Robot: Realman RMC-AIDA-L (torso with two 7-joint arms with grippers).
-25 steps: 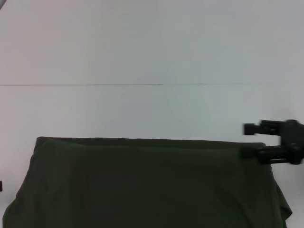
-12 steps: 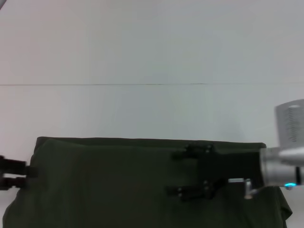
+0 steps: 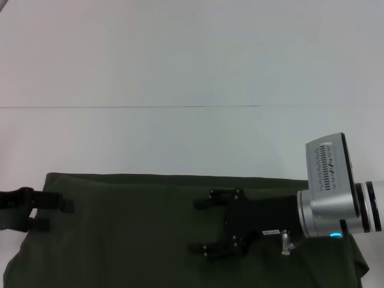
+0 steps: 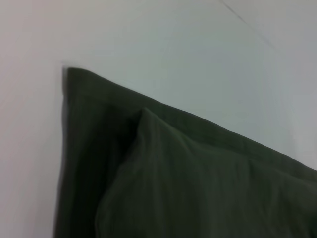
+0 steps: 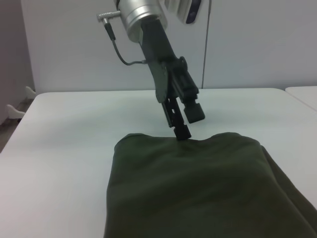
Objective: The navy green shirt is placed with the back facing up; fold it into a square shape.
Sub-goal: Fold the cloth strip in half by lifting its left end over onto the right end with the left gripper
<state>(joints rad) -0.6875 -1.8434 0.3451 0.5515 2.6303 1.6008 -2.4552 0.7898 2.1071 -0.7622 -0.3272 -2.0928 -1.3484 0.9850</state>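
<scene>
The white desk (image 3: 192, 72) carried the navy green shirt (image 3: 132, 234), spread flat along its near edge, already partly folded by the look of it. Over the shirt's right half hovered the right tool (image 3: 207, 225), fingers wide apart and empty, probably lining up a grasp. The left tool (image 3: 51, 215) sat at the left hem, parted, nothing visibly pinched.

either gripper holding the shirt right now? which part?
The right gripper is open over the middle of the navy green shirt, holding nothing. The left gripper is at the shirt's left edge, one fingertip touching the fabric; it is open and not gripping.
</scene>
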